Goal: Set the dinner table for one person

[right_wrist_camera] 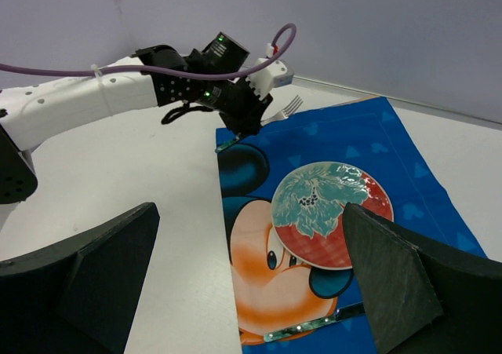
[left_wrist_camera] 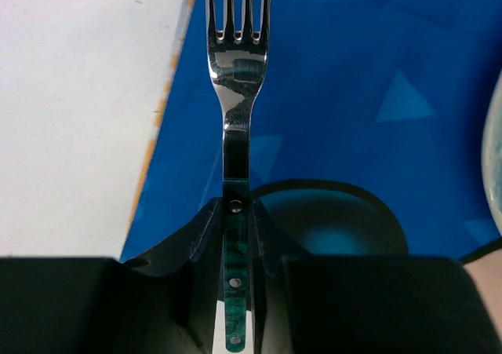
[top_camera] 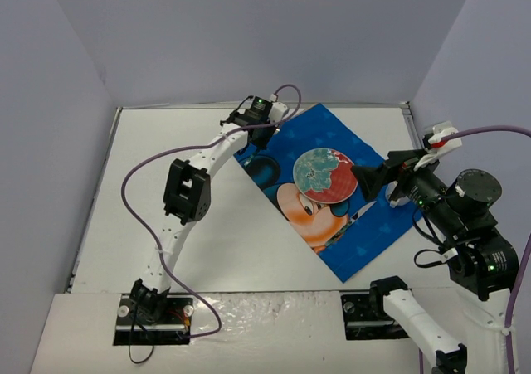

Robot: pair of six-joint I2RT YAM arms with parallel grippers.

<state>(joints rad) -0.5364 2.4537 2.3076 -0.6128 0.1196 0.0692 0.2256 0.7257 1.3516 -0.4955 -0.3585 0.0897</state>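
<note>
My left gripper (left_wrist_camera: pixel 235 213) is shut on the green handle of a steel fork (left_wrist_camera: pixel 237 71), whose tines point away from the wrist. The fork (right_wrist_camera: pixel 287 106) sits low over the far left edge of the blue cartoon-mouse placemat (top_camera: pixel 365 241); I cannot tell whether it touches. A round plate (top_camera: pixel 325 175) with a teal leaf on red lies on the mat's middle. My right gripper (right_wrist_camera: pixel 251 264) stands open just right of the plate (right_wrist_camera: pixel 329 213), holding nothing. A green-handled knife (right_wrist_camera: pixel 314 328) lies on the mat near that gripper. The white dinner table (top_camera: pixel 224 250) carries everything.
Pale lavender walls (top_camera: pixel 249 34) close the table in on three sides. The left arm's purple cable (top_camera: pixel 124 191) loops over the table's left part. The mat lies at an angle, one corner toward the near edge.
</note>
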